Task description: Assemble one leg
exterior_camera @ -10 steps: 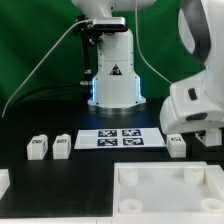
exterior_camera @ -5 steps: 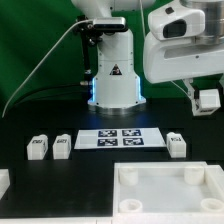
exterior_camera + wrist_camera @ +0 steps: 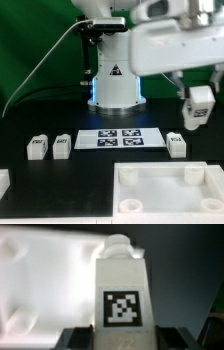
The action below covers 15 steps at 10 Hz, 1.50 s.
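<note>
The gripper hangs high, pointing down, beyond the exterior view's right end of the marker board, clamped on a leg.

White arm, no doubt about it: the base column at centre frame wears a black triangle sticker and a blue glow low down. A black cable loops in from the left. Upper right there's a smooth white housing. The gripper fingers are dark grey.
</note>
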Each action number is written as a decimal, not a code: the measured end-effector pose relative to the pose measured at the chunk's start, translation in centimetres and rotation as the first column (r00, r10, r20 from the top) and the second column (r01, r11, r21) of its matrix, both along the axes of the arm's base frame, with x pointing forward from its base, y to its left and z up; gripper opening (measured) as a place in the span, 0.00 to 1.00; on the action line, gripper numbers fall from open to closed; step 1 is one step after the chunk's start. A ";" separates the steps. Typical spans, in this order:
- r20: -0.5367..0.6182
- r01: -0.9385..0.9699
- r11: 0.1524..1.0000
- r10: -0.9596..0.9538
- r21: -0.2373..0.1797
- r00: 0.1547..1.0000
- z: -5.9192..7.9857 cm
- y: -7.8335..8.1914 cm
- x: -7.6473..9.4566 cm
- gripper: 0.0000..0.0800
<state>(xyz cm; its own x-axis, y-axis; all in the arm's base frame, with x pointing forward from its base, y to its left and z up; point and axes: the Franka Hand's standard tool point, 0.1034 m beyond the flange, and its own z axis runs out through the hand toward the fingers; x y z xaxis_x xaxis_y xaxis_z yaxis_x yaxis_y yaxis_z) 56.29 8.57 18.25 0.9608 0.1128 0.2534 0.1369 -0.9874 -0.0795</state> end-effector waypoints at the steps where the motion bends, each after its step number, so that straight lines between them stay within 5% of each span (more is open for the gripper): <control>1: 0.089 0.032 0.999 -0.033 0.009 0.995 1.4 -0.4 2.0 0.37; 2: 0.174 0.037 0.999 -0.040 0.019 0.984 2.4 0.3 3.7 0.37; 4: 0.375 0.046 0.999 -0.050 0.020 0.926 2.0 -0.4 3.3 0.37; 8: 0.387 0.046 0.999 -0.051 0.021 0.921 1.5 -0.2 3.3 0.37; 11: 0.444 0.043 0.998 -0.059 0.045 0.894 -1.9 1.2 5.7 0.37; 13: 0.399 0.054 0.997 -0.070 0.051 0.914 -5.2 1.5 5.4 0.37; 15: 0.371 0.054 0.997 -0.068 0.049 0.926 -6.5 1.6 5.2 0.37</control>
